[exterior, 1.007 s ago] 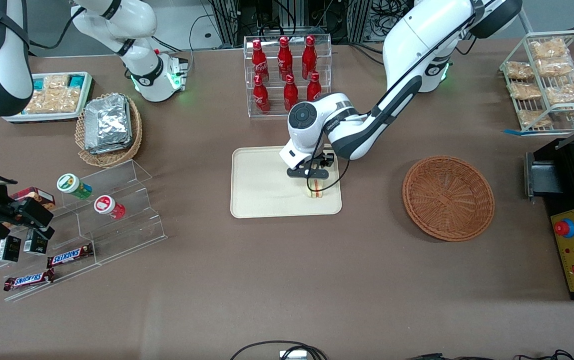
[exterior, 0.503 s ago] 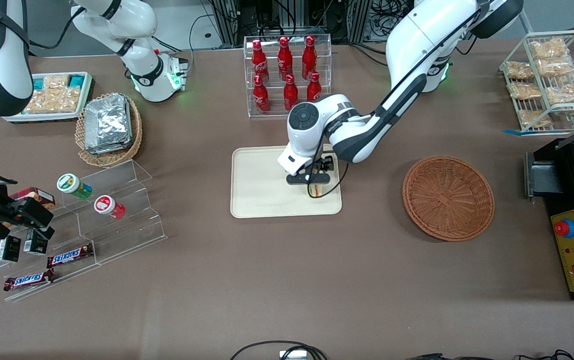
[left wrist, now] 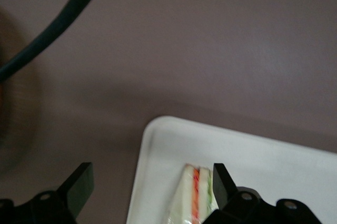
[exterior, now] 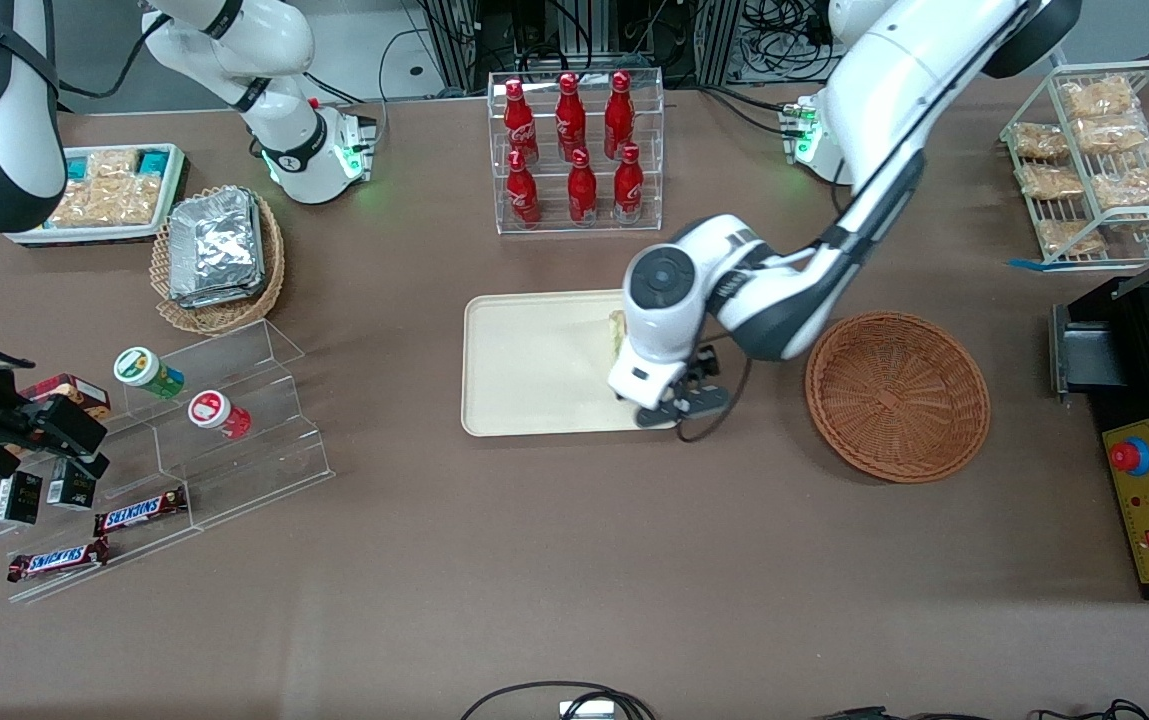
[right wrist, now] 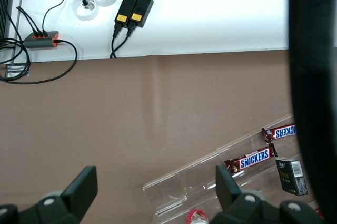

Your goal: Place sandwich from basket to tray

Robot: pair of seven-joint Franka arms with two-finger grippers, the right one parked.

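The brown worktop (exterior: 574, 560) carries the cream tray (exterior: 524, 370), and the wicker basket (exterior: 897, 395) sits empty toward the working arm's end. The sandwich (left wrist: 194, 195) lies on the tray close to its rim, out of the claw (left wrist: 150, 182), whose fingers stand apart beside it, holding nothing. The main risk I see is a finger clipping the wedge as the arm moves, nudging it over the low rim.

Pincer (exterior: 672, 410) spread wide above tray (exterior: 524, 370) edge; sandwich (left wrist: 194, 195) near one finger; basket (exterior: 897, 395) nearby.
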